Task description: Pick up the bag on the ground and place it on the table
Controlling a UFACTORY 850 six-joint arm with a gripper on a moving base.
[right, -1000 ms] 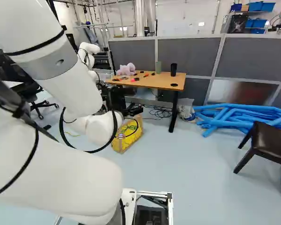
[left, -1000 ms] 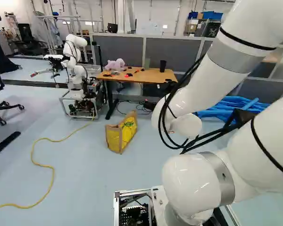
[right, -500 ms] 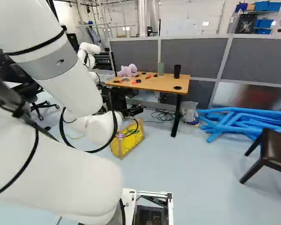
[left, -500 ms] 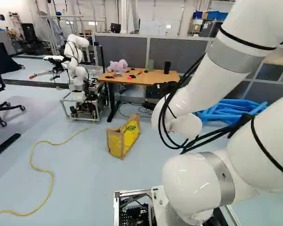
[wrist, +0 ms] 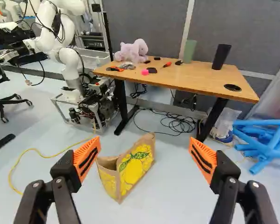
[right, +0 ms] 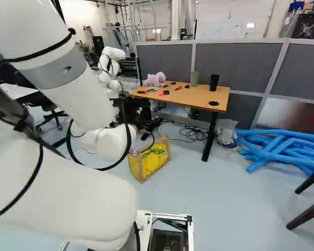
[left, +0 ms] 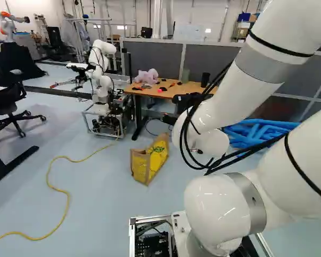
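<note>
The yellow-and-brown printed bag [wrist: 135, 170] stood on the pale blue-grey floor [wrist: 154, 207], on the near side of the wooden-topped table with black legs [wrist: 196, 83] and apart from those legs. The black two-fingered gripper with orange pads [wrist: 144, 145] was wide open, held nothing, and was judged farther from the table than the bag. On the table were a pink plush toy [wrist: 132, 50], a green cylinder [wrist: 189, 50] and a black cylinder [wrist: 220, 56]. Progress was assessed as early, at the approach. No part of the pick-up or placing was done; reaching, gripping and lifting the bag, carrying it to the table and releasing it were outstanding. A poor grip could fold the bag's thin walls.
</note>
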